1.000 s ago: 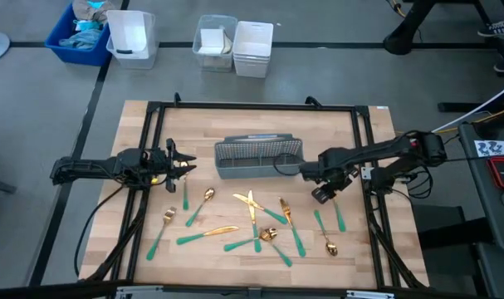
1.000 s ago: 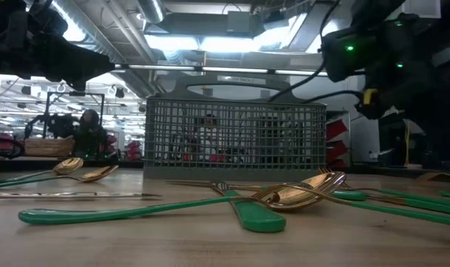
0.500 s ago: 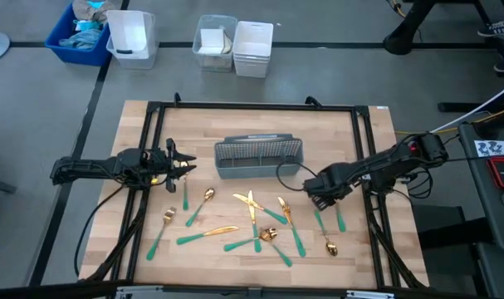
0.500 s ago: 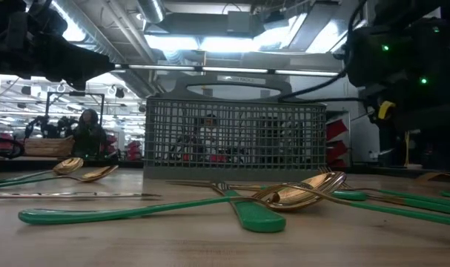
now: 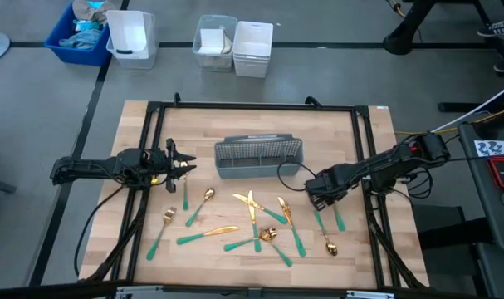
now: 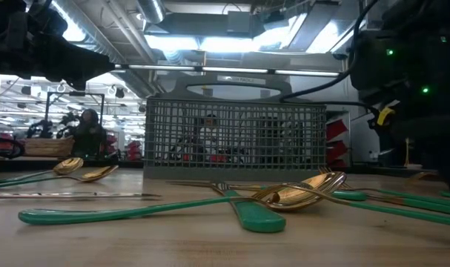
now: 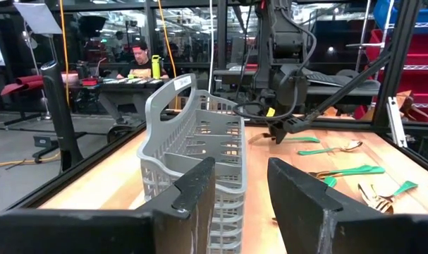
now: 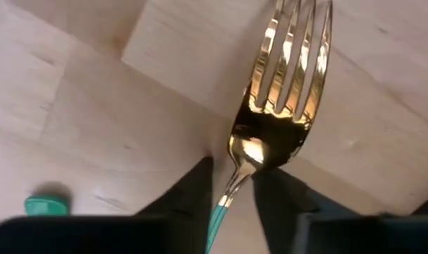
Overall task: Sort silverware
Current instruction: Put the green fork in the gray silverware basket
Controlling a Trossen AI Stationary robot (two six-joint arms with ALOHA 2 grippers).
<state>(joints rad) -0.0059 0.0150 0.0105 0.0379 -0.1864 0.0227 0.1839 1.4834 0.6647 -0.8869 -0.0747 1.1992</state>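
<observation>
Right gripper (image 8: 231, 194) is down on the desk (image 5: 235, 133) right of the caddy (image 5: 258, 156), fingers straddling a fork (image 8: 280, 92) at its neck. The other silverware (image 5: 252, 220) lies scattered nearby. Left gripper (image 5: 178, 166) hovers open, left of the caddy.

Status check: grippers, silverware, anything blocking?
Right gripper down, fingers astride a fork on the table. Left gripper open, idle beside caddy. Remaining silverware loose. Nothing blocking.

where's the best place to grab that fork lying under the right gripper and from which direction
Take the fork at its slim neck, just below the gold head where the teal handle starts, coming straight down from above. It lies flat on the wooden table, and the right gripper already straddles that narrow neck with a finger on each side.
</observation>
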